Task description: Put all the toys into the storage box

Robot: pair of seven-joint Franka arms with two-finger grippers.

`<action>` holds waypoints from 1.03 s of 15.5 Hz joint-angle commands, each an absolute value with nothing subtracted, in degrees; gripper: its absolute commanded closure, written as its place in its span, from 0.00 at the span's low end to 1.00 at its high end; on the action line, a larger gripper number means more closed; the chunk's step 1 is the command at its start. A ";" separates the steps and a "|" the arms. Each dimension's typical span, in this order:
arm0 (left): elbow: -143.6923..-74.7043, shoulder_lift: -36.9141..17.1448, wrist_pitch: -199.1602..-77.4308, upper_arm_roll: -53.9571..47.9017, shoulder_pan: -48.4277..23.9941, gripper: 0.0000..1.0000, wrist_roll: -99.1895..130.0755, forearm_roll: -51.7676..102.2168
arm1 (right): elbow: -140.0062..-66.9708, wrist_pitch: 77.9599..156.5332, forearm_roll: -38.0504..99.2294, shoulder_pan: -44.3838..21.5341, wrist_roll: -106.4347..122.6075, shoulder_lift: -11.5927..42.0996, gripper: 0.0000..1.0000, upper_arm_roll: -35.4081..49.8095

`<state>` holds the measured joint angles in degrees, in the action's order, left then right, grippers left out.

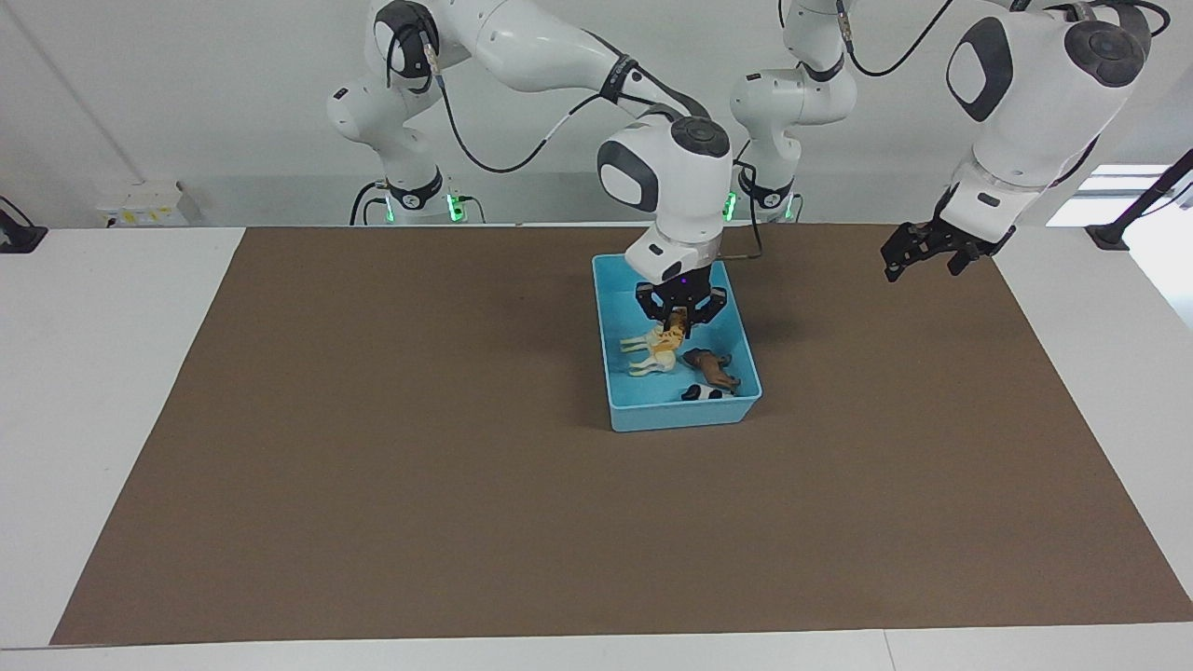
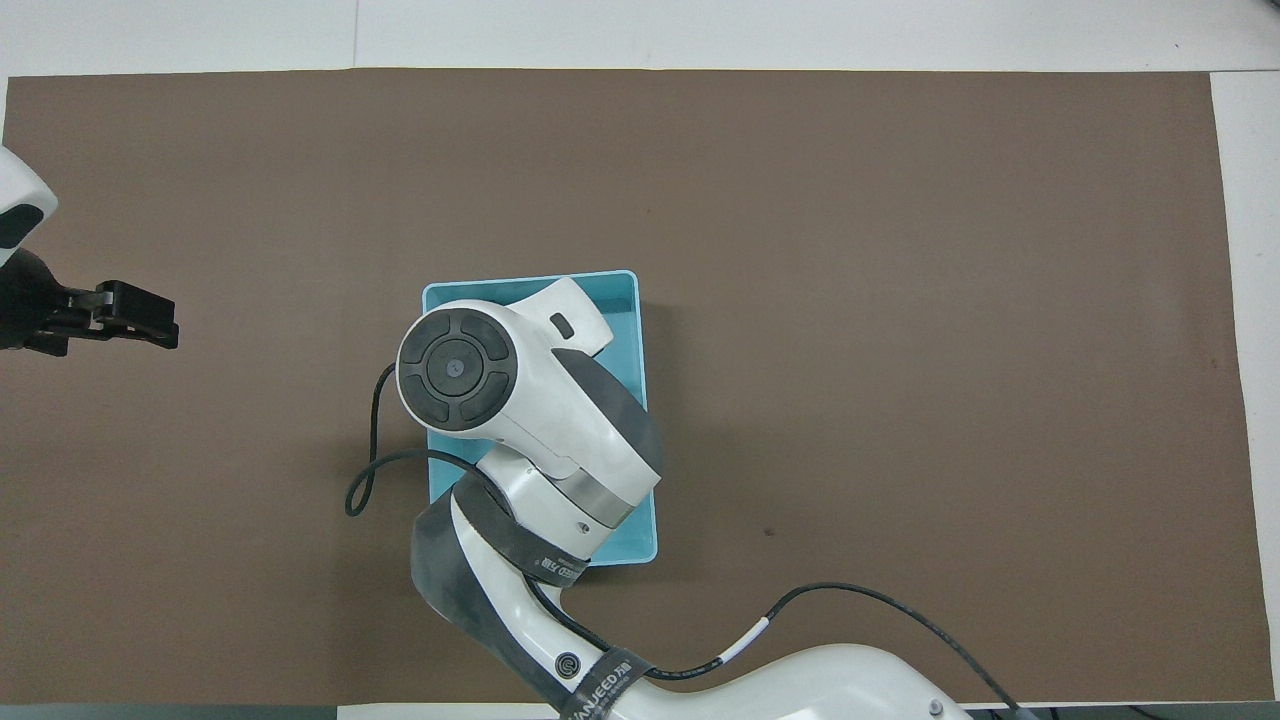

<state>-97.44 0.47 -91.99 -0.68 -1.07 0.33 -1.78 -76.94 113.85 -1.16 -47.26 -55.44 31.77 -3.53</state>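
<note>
The light blue storage box [image 1: 680, 416] sits on the mat in front of the robots. In it lie a cream camel [image 1: 652, 355], a dark brown lion [image 1: 714, 369] and a black-and-white panda [image 1: 705, 393]. My right gripper [image 1: 679, 321] hangs over the box above the camel, shut on the orange tiger [image 1: 678, 327]. In the overhead view the right arm covers the toys, and only the box's rim [image 2: 530, 281] and one wall show. My left gripper [image 1: 918, 253] [image 2: 148, 320] waits open in the air over the mat at the left arm's end, holding nothing.
A brown mat [image 1: 373, 419] covers most of the white table [image 1: 102, 373]. A black cable [image 2: 365, 480] loops from the right arm beside the box.
</note>
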 commanded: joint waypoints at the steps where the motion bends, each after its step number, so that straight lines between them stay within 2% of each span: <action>1: -95.02 -1.05 -89.74 -1.05 -0.35 0.00 -2.29 -0.97 | -78.49 114.52 -1.58 -46.76 -58.78 30.32 0.00 -3.60; 4: -97.54 -0.36 -92.10 -1.05 -0.35 0.00 -2.37 -1.05 | -77.35 111.11 -1.58 -46.23 -59.59 30.24 0.00 -4.22; 7: -98.96 0.35 -92.64 -1.23 -1.23 0.00 -2.03 -1.05 | -77.17 109.16 -1.50 -44.13 -57.84 25.24 0.00 -7.98; 11: -98.88 0.79 -92.64 -1.32 -0.97 0.00 -1.67 -1.05 | -77.61 103.11 -1.14 -34.92 -33.11 19.35 0.00 -8.44; 16: -98.79 0.88 -92.46 -1.32 -0.97 0.00 -1.76 -1.05 | -78.57 98.53 -0.79 -19.97 -5.83 14.95 0.00 -8.35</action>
<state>-97.90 -0.11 -91.91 -1.43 -1.12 -1.47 -1.54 -76.46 99.36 -1.17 -24.47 -13.25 17.12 -9.27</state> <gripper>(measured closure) 0.000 0.000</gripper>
